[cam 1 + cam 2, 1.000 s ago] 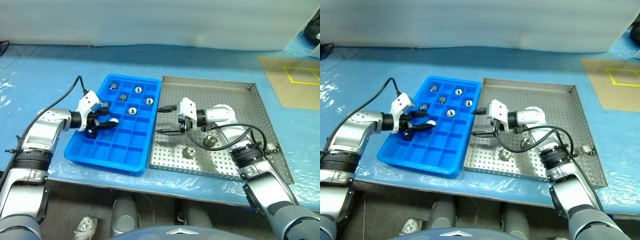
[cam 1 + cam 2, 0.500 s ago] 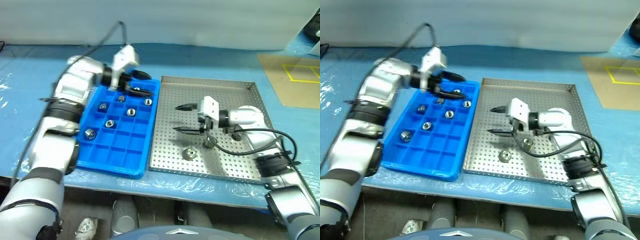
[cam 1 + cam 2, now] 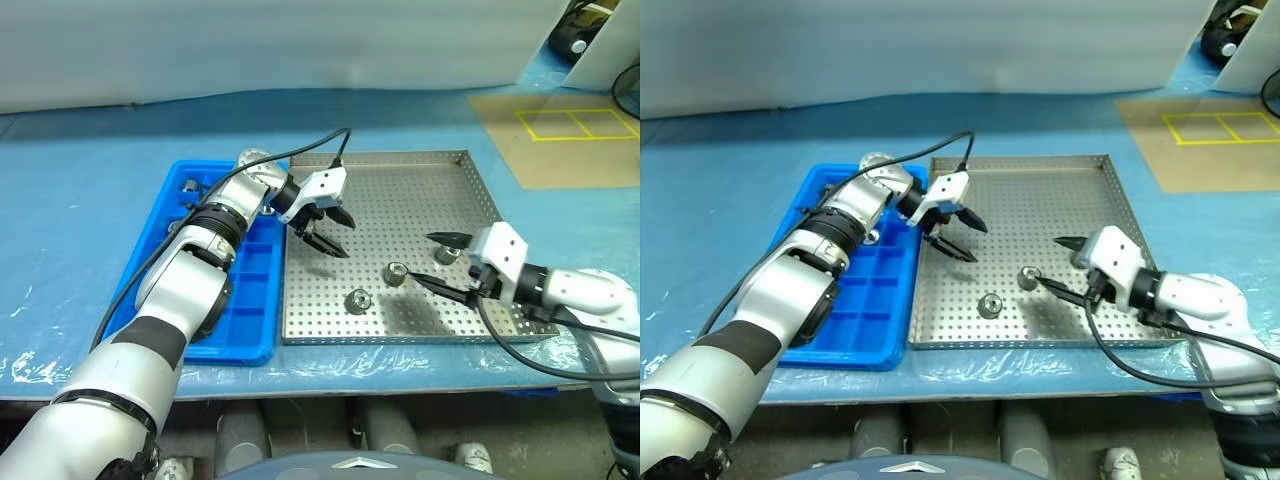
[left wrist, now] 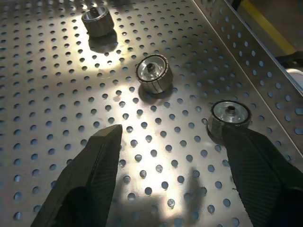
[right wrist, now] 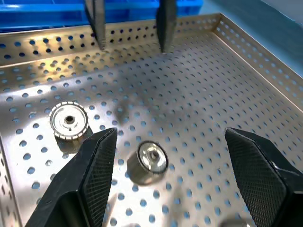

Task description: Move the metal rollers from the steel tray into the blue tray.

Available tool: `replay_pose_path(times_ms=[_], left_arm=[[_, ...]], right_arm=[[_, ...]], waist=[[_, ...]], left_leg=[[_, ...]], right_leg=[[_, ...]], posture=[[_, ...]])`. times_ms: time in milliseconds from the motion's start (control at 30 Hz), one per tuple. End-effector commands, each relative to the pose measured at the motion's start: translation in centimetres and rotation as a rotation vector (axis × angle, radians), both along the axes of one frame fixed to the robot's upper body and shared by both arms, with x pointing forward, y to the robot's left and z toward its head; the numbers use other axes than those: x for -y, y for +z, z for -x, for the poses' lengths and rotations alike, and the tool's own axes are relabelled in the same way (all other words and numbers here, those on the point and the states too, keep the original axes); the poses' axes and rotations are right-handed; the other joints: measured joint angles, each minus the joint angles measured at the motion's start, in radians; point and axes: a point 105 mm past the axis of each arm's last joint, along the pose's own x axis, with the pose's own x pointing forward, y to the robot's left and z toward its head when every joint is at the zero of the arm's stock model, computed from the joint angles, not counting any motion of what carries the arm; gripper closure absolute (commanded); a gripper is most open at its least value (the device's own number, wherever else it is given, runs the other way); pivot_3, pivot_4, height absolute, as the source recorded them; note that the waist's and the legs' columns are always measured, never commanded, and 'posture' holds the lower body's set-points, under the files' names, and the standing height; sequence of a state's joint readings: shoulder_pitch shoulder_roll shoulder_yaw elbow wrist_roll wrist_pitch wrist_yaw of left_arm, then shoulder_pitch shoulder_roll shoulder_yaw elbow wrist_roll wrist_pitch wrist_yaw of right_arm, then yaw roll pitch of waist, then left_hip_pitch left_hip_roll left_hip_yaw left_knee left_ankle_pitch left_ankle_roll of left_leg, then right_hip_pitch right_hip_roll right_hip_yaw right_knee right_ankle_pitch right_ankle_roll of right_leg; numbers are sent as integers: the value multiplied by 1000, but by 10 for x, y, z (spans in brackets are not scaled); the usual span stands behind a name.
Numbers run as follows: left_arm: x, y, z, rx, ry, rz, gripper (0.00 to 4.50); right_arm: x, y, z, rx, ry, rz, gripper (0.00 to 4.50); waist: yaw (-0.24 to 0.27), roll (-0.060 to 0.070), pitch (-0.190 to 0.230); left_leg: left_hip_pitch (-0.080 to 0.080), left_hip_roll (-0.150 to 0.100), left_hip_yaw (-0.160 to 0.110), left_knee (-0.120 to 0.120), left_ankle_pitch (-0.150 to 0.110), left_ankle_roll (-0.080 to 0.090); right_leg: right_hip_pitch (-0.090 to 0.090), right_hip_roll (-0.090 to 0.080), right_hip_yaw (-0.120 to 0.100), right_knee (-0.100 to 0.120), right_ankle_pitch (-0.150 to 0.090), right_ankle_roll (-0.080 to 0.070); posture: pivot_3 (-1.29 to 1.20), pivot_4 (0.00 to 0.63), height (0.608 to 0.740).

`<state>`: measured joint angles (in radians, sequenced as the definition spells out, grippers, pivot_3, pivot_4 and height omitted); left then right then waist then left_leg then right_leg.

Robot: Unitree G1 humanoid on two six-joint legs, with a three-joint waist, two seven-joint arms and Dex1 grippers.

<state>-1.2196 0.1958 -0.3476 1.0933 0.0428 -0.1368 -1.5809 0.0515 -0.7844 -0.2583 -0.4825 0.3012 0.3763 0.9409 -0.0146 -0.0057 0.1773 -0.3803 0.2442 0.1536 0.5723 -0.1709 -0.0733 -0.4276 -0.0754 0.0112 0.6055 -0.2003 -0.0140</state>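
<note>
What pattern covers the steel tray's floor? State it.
Rows of small round holes across the grey steel tray, clearest in the left wrist view.

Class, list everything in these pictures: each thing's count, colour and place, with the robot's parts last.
steel tray: one, grey, perforated, mid-table.
blue tray: one, blue, against the steel tray's left side.
metal rollers: four, silvery, on the steel tray, one hidden behind the right gripper; any in the blue tray are mostly hidden.
table cover: one, blue.
mat: one, brown with yellow lines, far right.
left gripper: black fingers, open, over the steel tray's left part.
right gripper: black fingers, open, over its right part.

Steel tray (image 3: 400,200) far half bare; rollers (image 3: 357,299) crowd near half, seemingly.
</note>
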Motion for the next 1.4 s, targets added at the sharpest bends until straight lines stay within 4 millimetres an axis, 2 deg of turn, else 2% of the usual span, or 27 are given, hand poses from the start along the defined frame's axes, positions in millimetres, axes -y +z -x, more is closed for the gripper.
replay_pose_path(times_ms=[33, 167, 300, 500, 733, 933, 1033, 1167, 1400], left_arm=[[6, -6, 7, 2, -63, -12, 994], [13, -15, 15, -21, -100, -7, 994], [14, -30, 24, -23, -148, -44, 994], [7, -45, 32, -42, -171, -80, 994], [13, -43, 33, -61, -164, -46, 994], [19, -48, 36, -86, -160, -39, 994], [17, -58, 43, -106, -176, -64, 994], [5, -75, 44, -73, -188, -154, 994], [12, -81, 44, -85, -160, -129, 994]], right_arm=[[8, 15, 14, 48, -48, 9, 784], [17, 15, 27, 36, -111, 11, 784], [15, 12, 35, 21, -135, 0, 784], [-3, 10, 41, -6, -75, -30, 784], [-25, 1, 50, -53, 25, -21, 784], [-34, 0, 47, -53, 48, -29, 784], [-32, 1, 46, -53, 39, -27, 784], [-28, 2, 44, -51, 26, -20, 784], [-28, 1, 41, -41, 18, -21, 784]], waist=[[-4, 0, 0], [-19, 0, 0], [-36, 0, 0], [-59, 0, 0], [-59, 0, 0], [-60, 0, 0], [-60, 0, 0], [-60, 0, 0], [-60, 0, -4]], left_leg=[[1, 0, 1, 1, -1, 1], [1, -2, 3, 4, -3, 6], [1, -3, 6, 5, -6, 9], [1, -3, 7, 5, -6, 10], [0, -4, 7, 5, -7, 11], [0, -4, 7, 5, -8, 12], [0, -4, 8, 5, -8, 12], [1, -4, 8, 5, -8, 12], [1, -4, 9, 5, -8, 12]], right_leg=[[1, 0, 1, 0, 0, 0], [2, -1, 4, -1, 0, 1], [1, -2, 7, -2, -1, 1], [1, -2, 7, -3, -1, 2], [1, -3, 7, -3, -2, 4], [1, -4, 8, -4, -2, 4], [1, -4, 8, -3, -2, 4], [1, -3, 9, -4, -2, 4], [1, -4, 9, -3, -2, 4]], posture=[[-616, 150, 740], [-646, 150, 740], [-653, 150, 740], [-645, 150, 740], [-637, 150, 740], [-633, 150, 740], [-634, 150, 740], [-632, 150, 740], [-630, 150, 740]])
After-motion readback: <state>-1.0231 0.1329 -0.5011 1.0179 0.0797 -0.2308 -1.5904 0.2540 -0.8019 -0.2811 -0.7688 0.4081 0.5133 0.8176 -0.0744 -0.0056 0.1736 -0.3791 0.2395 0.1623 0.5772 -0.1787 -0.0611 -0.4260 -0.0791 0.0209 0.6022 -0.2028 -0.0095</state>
